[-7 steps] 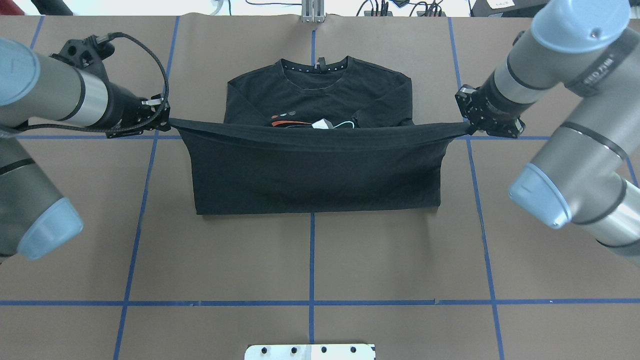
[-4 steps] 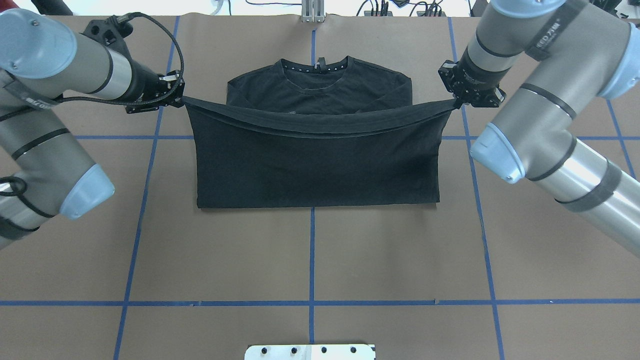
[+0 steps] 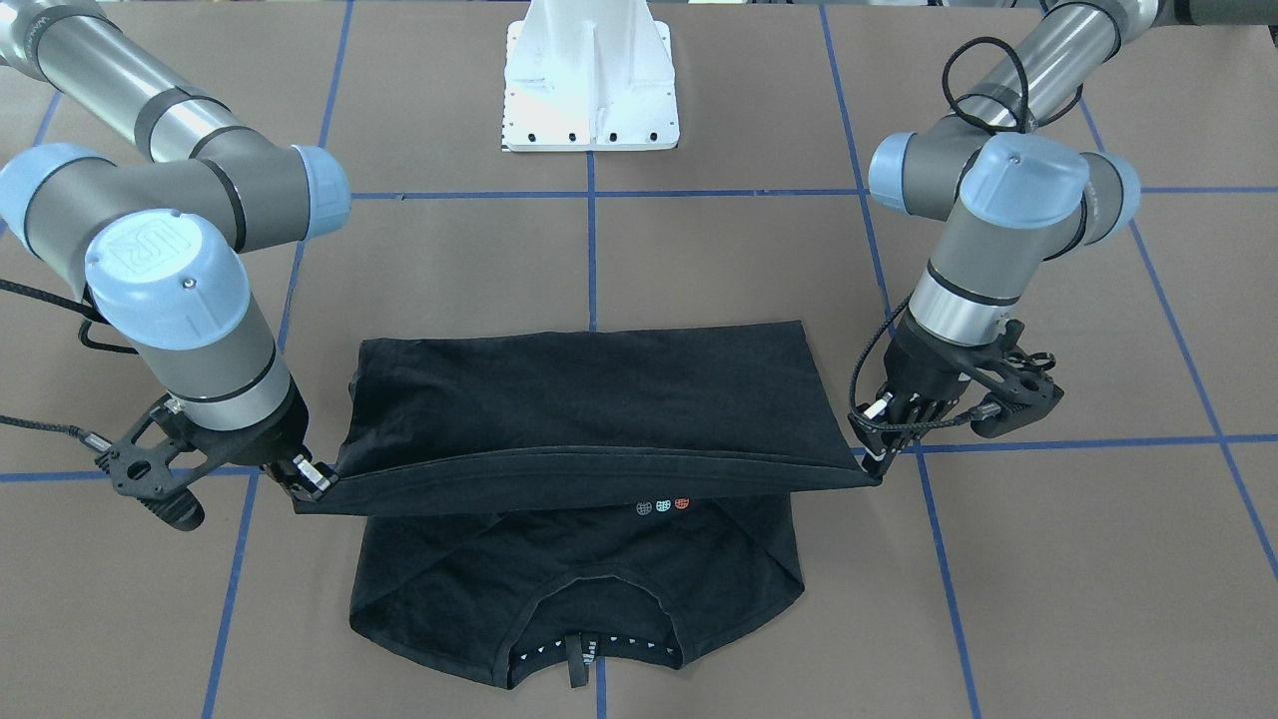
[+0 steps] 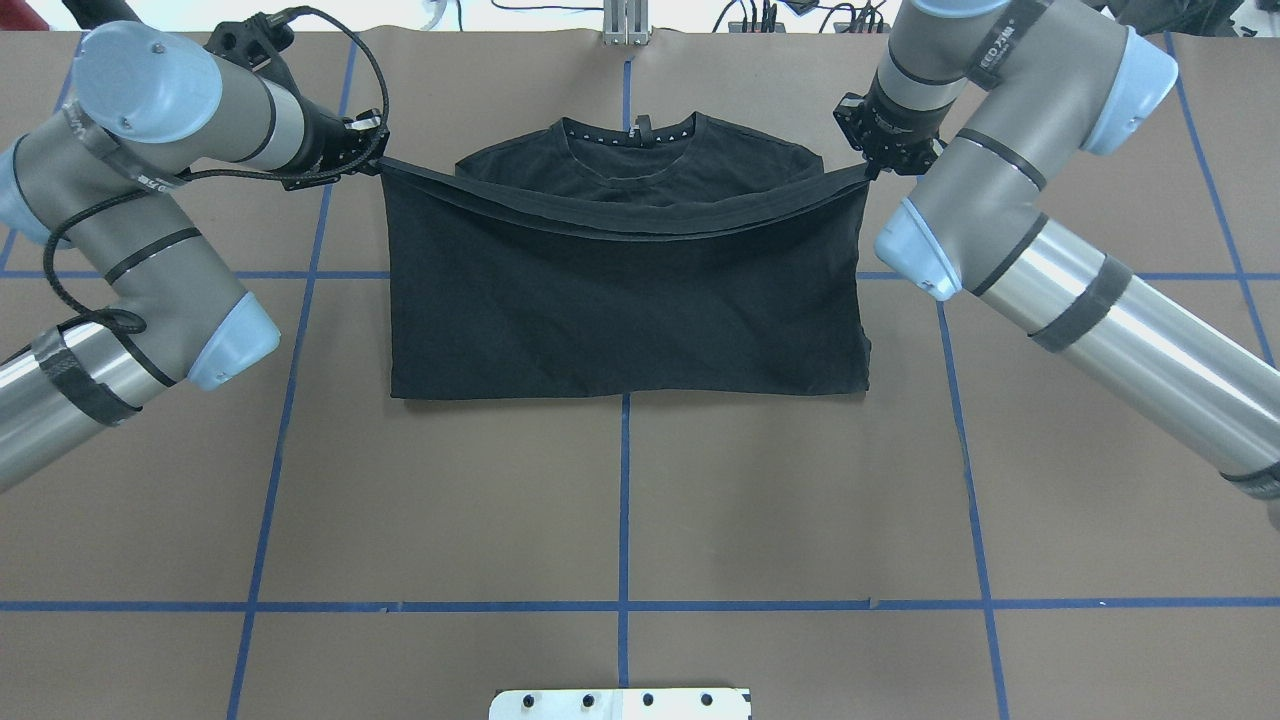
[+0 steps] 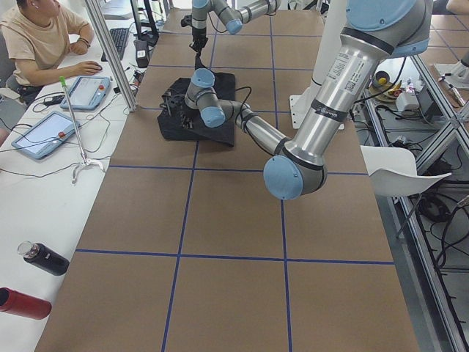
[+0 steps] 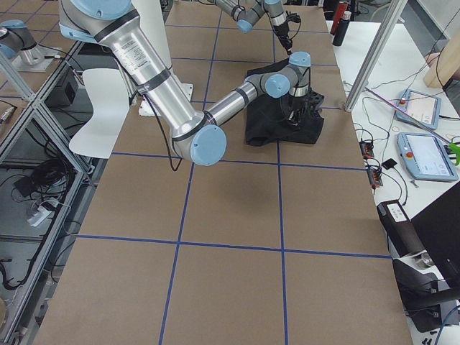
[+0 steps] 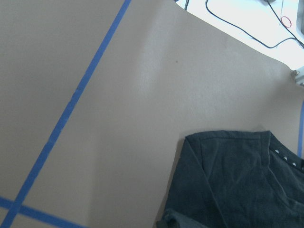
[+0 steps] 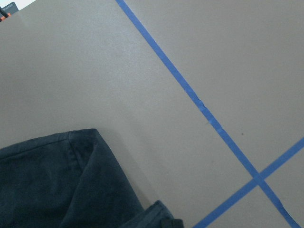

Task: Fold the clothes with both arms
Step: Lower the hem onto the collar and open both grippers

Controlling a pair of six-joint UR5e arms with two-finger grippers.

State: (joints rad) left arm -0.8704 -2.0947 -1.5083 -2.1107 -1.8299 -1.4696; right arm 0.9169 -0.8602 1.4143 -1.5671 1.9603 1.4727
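Observation:
The black T-shirt [image 4: 625, 300] lies on the brown table, its lower half doubled over the upper half. My left gripper [image 4: 375, 165] is shut on one corner of the hem and my right gripper [image 4: 872, 168] on the other. The hem hangs taut between them, just short of the collar [image 4: 630, 135]. From across the table, the raised hem spans from the left gripper [image 3: 877, 461] to the right gripper [image 3: 312, 477], and three small logo dots [image 3: 662, 506] show beneath it. The wrist views show a shoulder of the shirt [image 7: 237, 180] [image 8: 57, 180] and the held hem corners.
Blue tape lines [image 4: 624, 500] grid the brown table. The white pedestal base [image 3: 591, 80] stands at the robot's side. A person [image 5: 37, 37] sits at a side desk with tablets [image 5: 44, 132]; bottles [image 5: 44, 258] lie near it.
Both grippers have carried the hem farther away from the robot, toward the collar. The folded layer now hides the logo in the overhead view, and less of the chest shows.

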